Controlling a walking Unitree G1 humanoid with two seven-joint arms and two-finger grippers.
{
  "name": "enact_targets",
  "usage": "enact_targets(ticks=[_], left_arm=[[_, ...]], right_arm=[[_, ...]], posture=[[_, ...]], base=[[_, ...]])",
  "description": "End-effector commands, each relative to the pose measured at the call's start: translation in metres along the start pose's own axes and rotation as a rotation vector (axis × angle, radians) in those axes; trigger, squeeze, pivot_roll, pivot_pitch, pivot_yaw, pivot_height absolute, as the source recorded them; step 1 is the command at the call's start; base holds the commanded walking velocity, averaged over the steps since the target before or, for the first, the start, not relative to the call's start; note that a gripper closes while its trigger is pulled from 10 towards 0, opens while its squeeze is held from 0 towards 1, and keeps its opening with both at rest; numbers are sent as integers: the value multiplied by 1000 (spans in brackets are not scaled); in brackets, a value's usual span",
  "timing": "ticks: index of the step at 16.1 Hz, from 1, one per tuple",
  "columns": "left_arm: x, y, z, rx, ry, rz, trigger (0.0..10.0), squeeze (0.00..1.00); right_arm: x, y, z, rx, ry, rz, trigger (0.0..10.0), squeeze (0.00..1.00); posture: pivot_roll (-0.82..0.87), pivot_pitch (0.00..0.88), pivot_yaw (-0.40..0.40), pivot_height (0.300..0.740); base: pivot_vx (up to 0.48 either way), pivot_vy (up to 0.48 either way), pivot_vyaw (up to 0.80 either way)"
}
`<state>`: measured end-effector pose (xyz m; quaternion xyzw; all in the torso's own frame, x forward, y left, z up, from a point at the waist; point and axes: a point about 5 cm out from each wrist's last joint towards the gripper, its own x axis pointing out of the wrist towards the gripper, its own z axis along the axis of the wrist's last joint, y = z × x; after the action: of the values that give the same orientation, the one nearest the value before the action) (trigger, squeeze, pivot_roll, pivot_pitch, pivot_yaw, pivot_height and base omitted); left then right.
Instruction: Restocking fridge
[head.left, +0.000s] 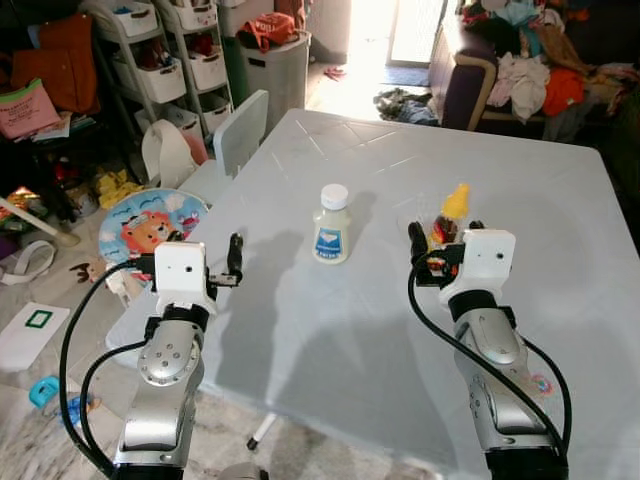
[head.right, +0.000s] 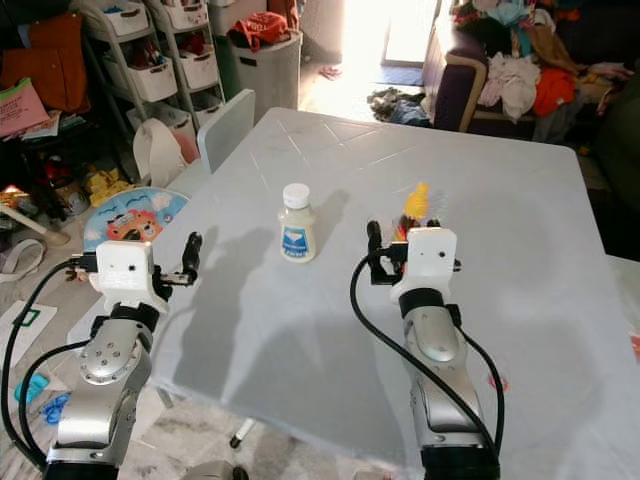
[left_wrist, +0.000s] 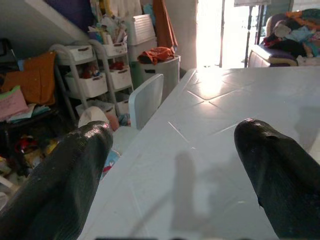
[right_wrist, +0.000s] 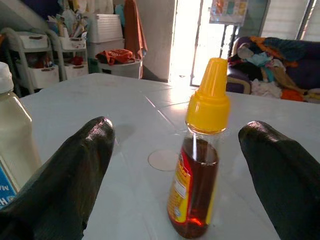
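A white bottle (head.left: 332, 224) stands upright mid-tabletop (head.left: 560, 210). Just beside it toward the right edge stands a yellow-capped bottle (right_wrist: 199, 159), between the spread fingers of the right pincer (right_wrist: 175, 175), untouched. The left pincer (left_wrist: 175, 170) hovers apart over the tabletop's left edge.

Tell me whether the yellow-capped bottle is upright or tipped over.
Upright. The yellow-capped bottle stands on its base on the white table, cap pointing up, between the open fingers of the right pincer.
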<state>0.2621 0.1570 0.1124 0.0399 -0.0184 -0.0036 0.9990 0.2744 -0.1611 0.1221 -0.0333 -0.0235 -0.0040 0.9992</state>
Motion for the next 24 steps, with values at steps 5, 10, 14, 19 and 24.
enact_targets(ticks=[5, 10, 14, 19, 24], left_arm=[[1, -14, 3, -38, 23, -174, 10000, 0], [1, -9, 7, -10, 22, -213, 10000, 0], [-5, -12, 7, -8, 25, -236, 10000, 0], [-7, -7, 9, -17, 31, -248, 10000, 0], [-9, -5, 10, -3, 45, -254, 10000, 0]], right_arm=[[15, -15, 12, -63, -49, -105, 10000, 0], [42, -25, 21, -34, -72, -151, 10000, 0], [54, -15, 21, -18, -62, -91, 10000, 0], [66, -6, 15, -27, -47, -55, 10000, 0], [85, -13, 19, -12, -38, -49, 10000, 0]], posture=[[-24, 1, 12, 740], [-6, 34, 15, 740], [9, 42, 21, 740], [35, 57, 32, 740], [54, 67, 47, 740]], base=[[0, 0, 0], [0, 0, 0], [0, 0, 0], [0, 0, 0], [0, 0, 0]])
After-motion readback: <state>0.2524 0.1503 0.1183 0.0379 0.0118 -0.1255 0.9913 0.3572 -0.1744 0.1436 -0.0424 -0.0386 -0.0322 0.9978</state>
